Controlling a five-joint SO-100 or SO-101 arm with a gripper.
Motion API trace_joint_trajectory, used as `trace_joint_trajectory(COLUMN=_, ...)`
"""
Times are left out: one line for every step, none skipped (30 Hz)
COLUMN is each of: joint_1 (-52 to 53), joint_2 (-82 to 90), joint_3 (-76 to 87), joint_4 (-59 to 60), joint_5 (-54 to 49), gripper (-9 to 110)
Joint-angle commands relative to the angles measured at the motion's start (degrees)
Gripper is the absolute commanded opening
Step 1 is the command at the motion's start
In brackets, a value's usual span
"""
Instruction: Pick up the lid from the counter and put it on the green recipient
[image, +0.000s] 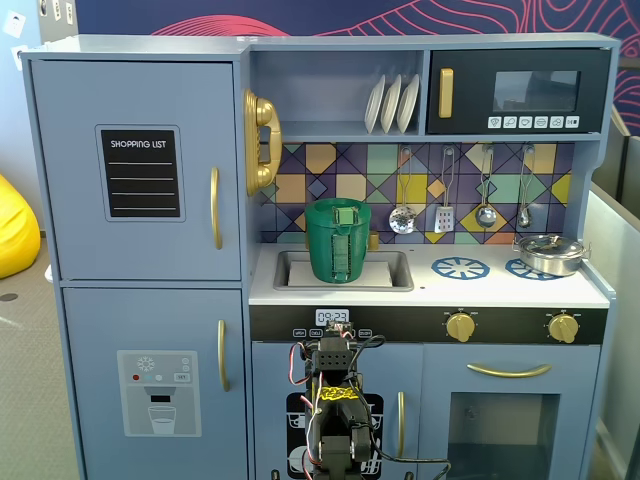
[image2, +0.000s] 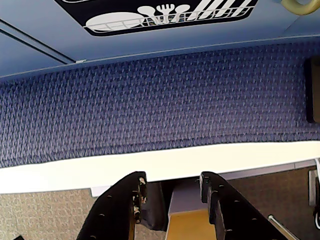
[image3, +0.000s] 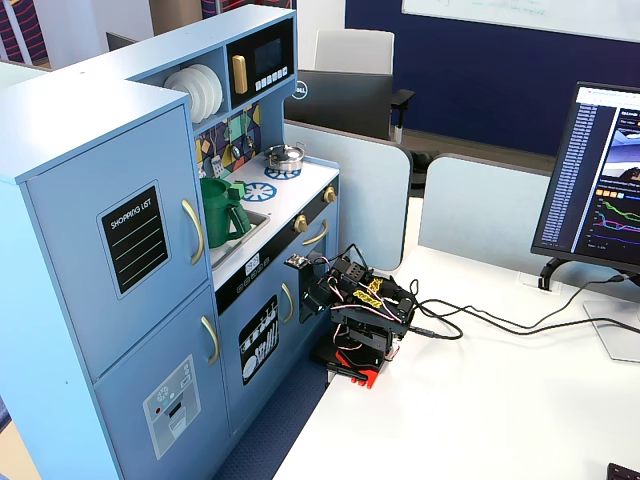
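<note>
no lid sits on the green pot (image: 338, 250) in the sink (image: 396, 270), arm folded low.
gripper (image2: 172, 186) well below and apart from it, fingers (image2: 120, 210) partly open, holding nothing.

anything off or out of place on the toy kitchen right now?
Two things: the green pot stands in the sink, not on a burner, with no lid on top. The steel pot sits off-centre on its burner. The hand hangs open and empty, just below counter height.
</note>
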Motion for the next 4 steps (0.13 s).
trace_joint_trajectory(joint_1=-0.6, joint_2=-0.4, joint_3=3.9, joint_4=6.4, joint_5=-0.1, gripper=4)
trace_joint_trajectory(joint_1=-0.6, joint_2=-0.4, joint_3=3.9, joint_4=6.4, joint_5=-0.1, gripper=4)
trace_joint_trajectory(joint_1=-0.6, joint_2=-0.4, joint_3=3.9, joint_4=6.4, joint_5=-0.1, gripper=4)
trace_joint_trajectory(joint_1=-0.6, joint_2=-0.4, joint_3=3.9, joint_4=6.4, joint_5=-0.1, gripper=4)
